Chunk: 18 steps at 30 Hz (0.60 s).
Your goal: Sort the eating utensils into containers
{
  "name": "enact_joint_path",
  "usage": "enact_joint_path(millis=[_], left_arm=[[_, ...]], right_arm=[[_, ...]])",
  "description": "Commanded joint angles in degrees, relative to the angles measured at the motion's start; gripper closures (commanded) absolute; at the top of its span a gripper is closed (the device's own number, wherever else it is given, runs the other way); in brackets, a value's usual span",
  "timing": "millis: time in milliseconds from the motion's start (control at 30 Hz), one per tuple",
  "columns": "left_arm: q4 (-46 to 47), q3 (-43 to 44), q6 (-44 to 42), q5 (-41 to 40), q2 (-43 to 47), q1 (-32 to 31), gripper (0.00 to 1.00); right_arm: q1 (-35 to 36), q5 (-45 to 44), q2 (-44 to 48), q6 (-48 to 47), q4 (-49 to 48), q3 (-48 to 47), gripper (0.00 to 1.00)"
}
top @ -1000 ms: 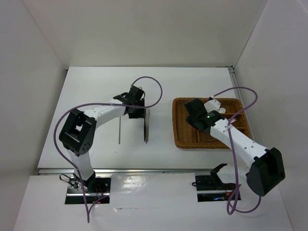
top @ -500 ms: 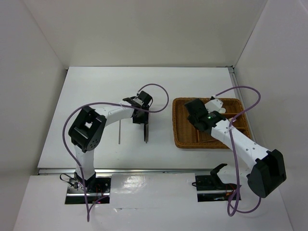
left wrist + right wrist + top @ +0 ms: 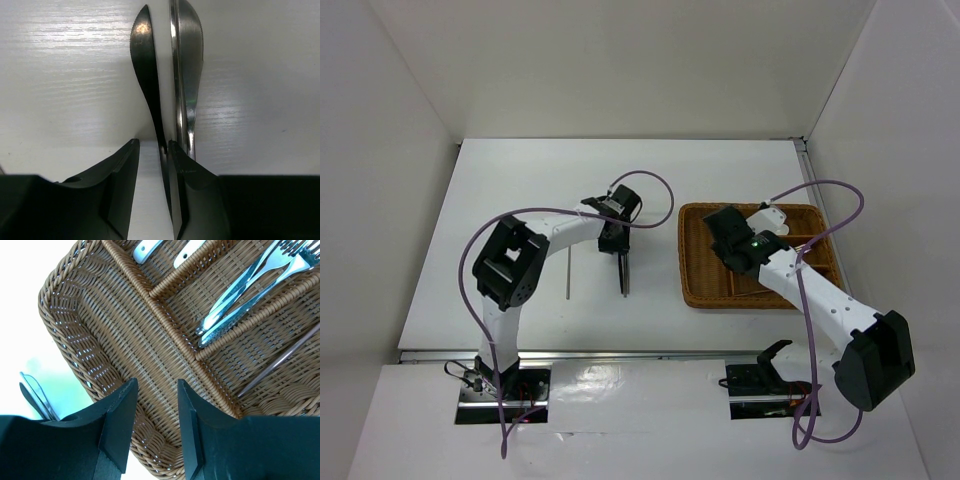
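Reaching to mid-table, bent left arm (image 3: 552, 231), left gripper (image 3: 153, 145) pointing down, partly apart at slim black metal knife (image 3: 189, 75) on white table (image 3: 60, 75), right gripper (image 3: 156, 385) hovering over brown woven wicker tray (image 3: 56, 296), apart, empty

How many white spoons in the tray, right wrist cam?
2. White spoon handles, one beside the other, in the brown woven wicker tray's upper compartment; more may be hidden beyond the frame.

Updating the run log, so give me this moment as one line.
left gripper: open, straddling knife on table | right gripper: open, empty, above wicker tray
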<state>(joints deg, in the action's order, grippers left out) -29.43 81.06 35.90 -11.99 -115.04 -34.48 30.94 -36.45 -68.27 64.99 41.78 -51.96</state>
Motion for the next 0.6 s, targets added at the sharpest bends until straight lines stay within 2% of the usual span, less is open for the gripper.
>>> enact_joint_path(millis=[0,167,300,400,433,467,567], left_arm=[[-2.8,0.8,-1.3,-1.9,-2.2,-0.6,0.57],[-4.9,0.8,-1.8,-3.6,-4.0,-0.6,0.72],[-4.9,-0.5,-1.8,-2.9,-4.0,-0.6,0.79],[-4.3,-1.3,-1.2,-1.1,-3.4,-0.6,0.84],[-3.8,-1.3,-1.2,-0.6,-3.3,-0.6,0.86],[-3.8,-1.3,-0.6,-0.6,-2.2,-0.6,0.87],[-4.3,-0.1,0.0,-0.1,0.7,-0.6,0.87]], right_arm=[[0.5,-2.7,2.0,1.3,1.5,-0.5,0.55],[0.5,-2.1,2.0,1.8,1.5,-0.5,0.55],[0.5,-0.9,2.5,-0.8,0.1,-0.5,0.55],[0.5,2.0,3.9,-8.5,-5.4,0.6,0.56],[1.3,3.3,4.6,-11.6,-10.8,1.3,0.56],[2.0,7.1,5.4,-18.1,-14.0,2.2,0.56],[2.6,16.6,8.8,-25.9,-24.2,5.5,0.56]])
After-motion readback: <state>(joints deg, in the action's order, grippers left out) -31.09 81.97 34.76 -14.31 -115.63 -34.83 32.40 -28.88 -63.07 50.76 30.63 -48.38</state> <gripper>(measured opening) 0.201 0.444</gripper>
